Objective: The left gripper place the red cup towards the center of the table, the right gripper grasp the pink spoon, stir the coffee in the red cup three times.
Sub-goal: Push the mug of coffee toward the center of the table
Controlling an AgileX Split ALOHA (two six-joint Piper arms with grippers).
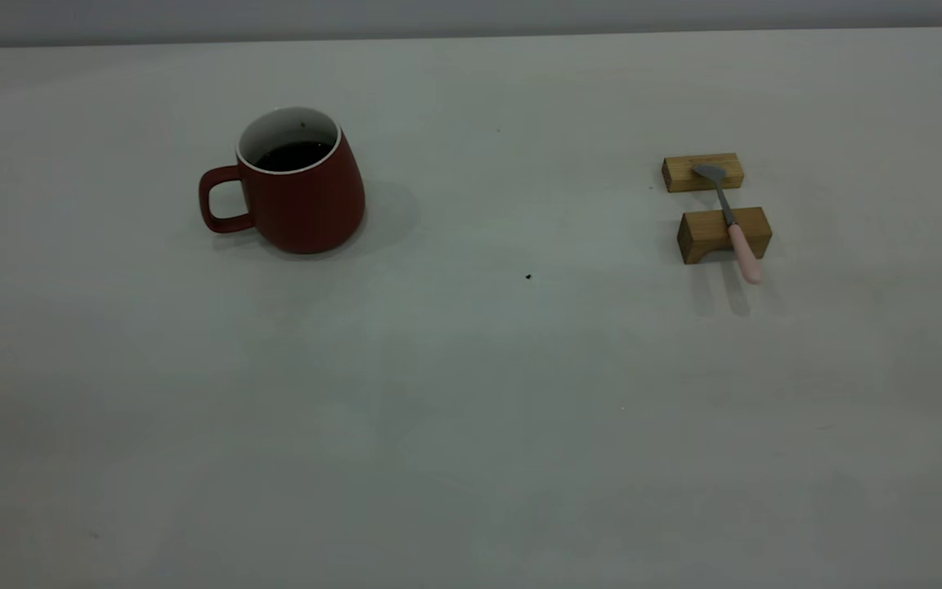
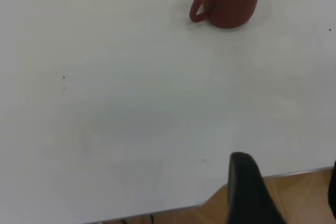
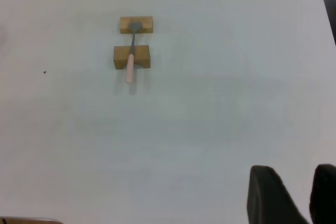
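1. Exterior view: the table (image 1: 471, 409) is a wide, matte, pale grey surface with a tiny black speck (image 1: 528, 277) near the middle. In the left half stands the red cup (image 1: 299, 190), squat, wider at the base, with a white inside and rim and a loop handle pointing to the frame's left. Dark coffee (image 1: 295, 155) fills part of it. At right, the pink spoon (image 1: 731, 221) lies across two tan wooden blocks (image 1: 723, 233): grey metal bowl on the farther block, rounded pink handle jutting past the nearer one. Neither arm shows here.

2. Left wrist view: the cup sits at the top of the frame, upright. The left gripper (image 2: 286, 195) shows smooth black fingers at the bottom edge, spread apart and empty, well apart from the cup.

3. Right wrist view: spoon and blocks lie in the upper left. The right gripper (image 3: 294, 195) shows two broad black fingers at lower right, a narrow gap between them, holding nothing.
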